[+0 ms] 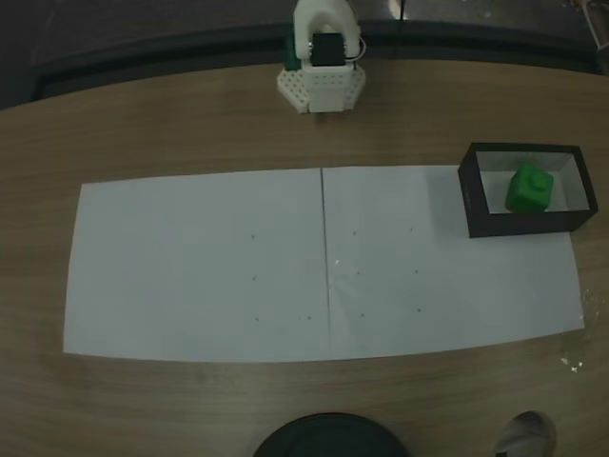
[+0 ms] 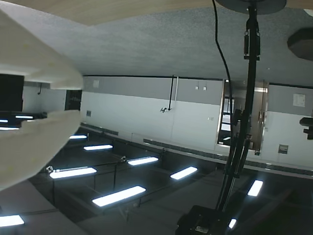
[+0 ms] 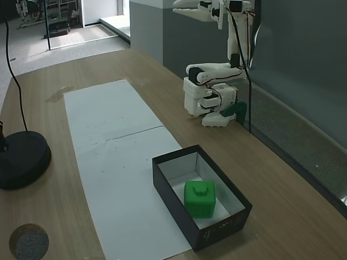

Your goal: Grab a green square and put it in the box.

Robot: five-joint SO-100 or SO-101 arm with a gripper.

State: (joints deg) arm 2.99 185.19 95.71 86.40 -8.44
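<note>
The green square (image 3: 199, 197) sits inside the box (image 3: 174, 187), resting on its white floor with the embossed round top facing up. In a fixed view from above, the square (image 1: 528, 187) lies about midway across the box (image 1: 471, 195), close to the far wall but apart from the left one. The box stands on the wooden table (image 3: 135, 70), overlapping the right end of the white paper (image 1: 209, 267) that runs across the tabletop; a seam divides the paper near its middle.

The white arm (image 3: 214, 92) is folded up at the far edge of the table, well apart from the box. Its base (image 1: 321, 88) stands just beyond the paper, and its upper links rise toward the top of the side view, where the gripper (image 3: 187, 8) points out level above the table, holding nothing. In the wrist view the two pale fingers (image 2: 34, 142) enter from the left, blurred and close to the lens, with a narrow gap between them near the frame edge; whether the tips meet cannot be told. That view looks away from the table, at ceiling lights and a far wall seen upside down.

A black round stand base (image 3: 21, 160) rests on the table at the near side of the paper, with a cable (image 3: 15, 70) rising from it.
</note>
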